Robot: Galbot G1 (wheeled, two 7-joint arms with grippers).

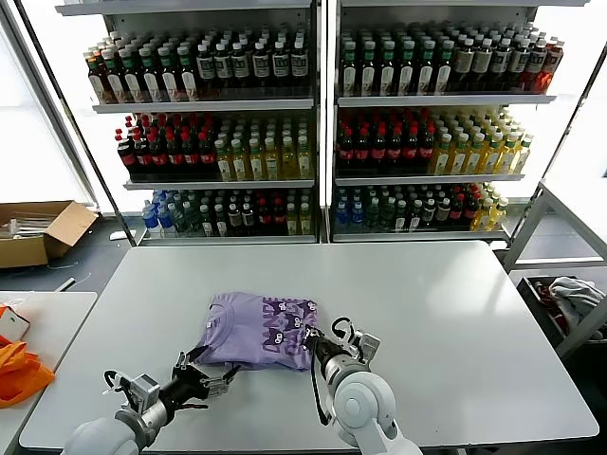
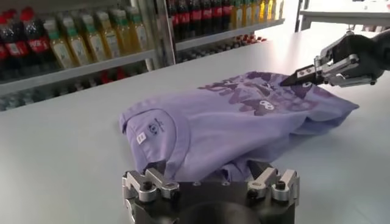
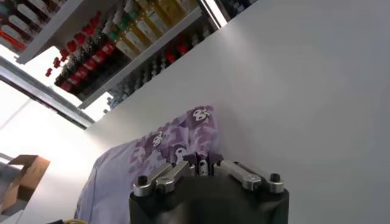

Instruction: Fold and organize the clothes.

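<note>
T-shirt (image 1: 258,329) sits part-folded on table (image 1: 455,313); right gripper (image 1: 320,343) pinches its edge, left gripper (image 1: 211,376) gapes empty beside it, folding unfinished.

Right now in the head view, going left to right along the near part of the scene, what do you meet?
orange cloth → left gripper, open at the shirt's near edge → lavender T-shirt → right gripper, closed on the shirt's right edge

One folded purple T-shirt (image 1: 258,330), two grippers, left (image 1: 211,377) and right (image 1: 313,338), one grey table (image 1: 427,313), two bottle shelves (image 1: 213,104), one cardboard box (image 1: 43,232)
</note>
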